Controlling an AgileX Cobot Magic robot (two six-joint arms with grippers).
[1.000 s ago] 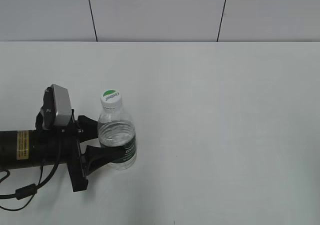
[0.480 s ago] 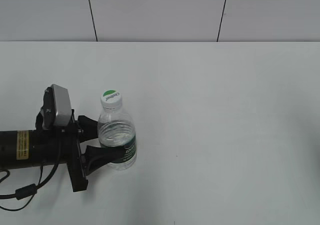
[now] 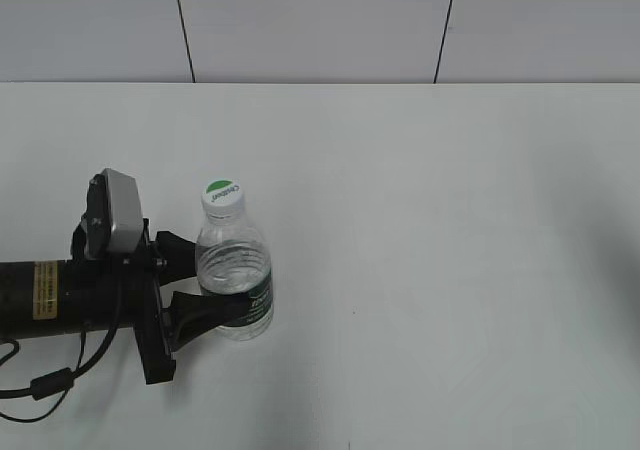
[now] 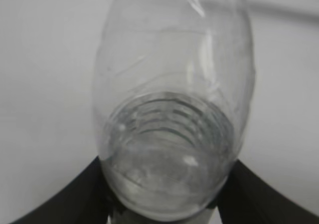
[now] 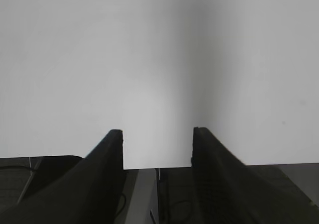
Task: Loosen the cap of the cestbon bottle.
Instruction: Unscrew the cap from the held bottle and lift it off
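Observation:
The cestbon bottle (image 3: 235, 275), clear with a dark green label band, stands upright on the white table at the left. Its white cap (image 3: 222, 196) with a green half-circle sits on top. My left gripper (image 3: 205, 285) comes in from the left and is shut on the bottle's lower body, one black finger on each side. In the left wrist view the bottle (image 4: 172, 114) fills the frame between the two fingers (image 4: 75, 199); the cap is hidden there. My right gripper (image 5: 157, 147) is open and empty over the table's edge; it does not show in the exterior view.
The white table (image 3: 450, 220) stretches to the right of the bottle and ends at a pale panelled wall (image 3: 320, 25). The left arm's black body and cable (image 3: 50, 380) lie along the front left. The right wrist view shows the table edge (image 5: 157, 167) with dark floor below.

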